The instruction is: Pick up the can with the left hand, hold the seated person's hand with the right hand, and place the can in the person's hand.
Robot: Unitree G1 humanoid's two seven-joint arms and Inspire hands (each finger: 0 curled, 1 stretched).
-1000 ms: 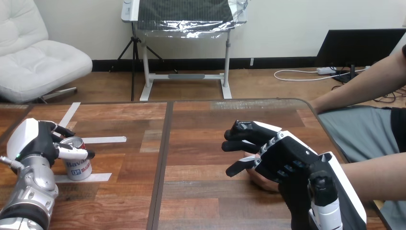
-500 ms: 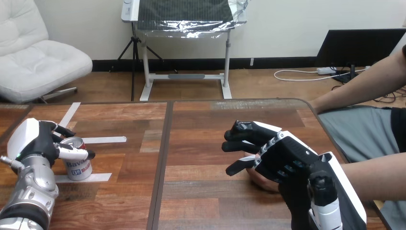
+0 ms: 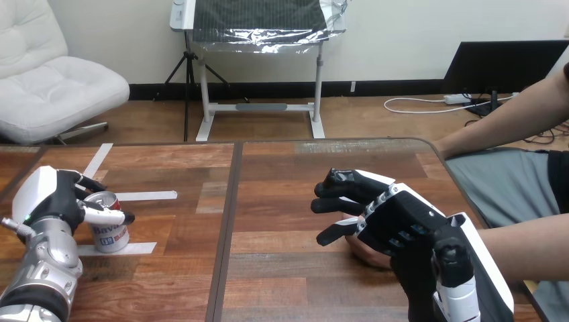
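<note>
Left hand (image 3: 52, 198) grasps the cylindrical silver metal can (image 3: 111, 235) standing on the planked wooden table (image 3: 282, 181); right hand (image 3: 396, 221) covers the person's hand (image 3: 363, 252), whether gripping it cannot be told.

Can (image 3: 111, 231): left side and rear hidden by left hand (image 3: 48, 198) wrapped round it; print partly covered.
Person's hand (image 3: 368, 252): mostly hidden under right hand (image 3: 397, 225); only lower edge visible. Hold or mere contact: cannot tell.
Right forearm (image 3: 457, 288): cut off at bottom edge.
Left arm (image 3: 37, 275): cut off at bottom-left corner.
</note>
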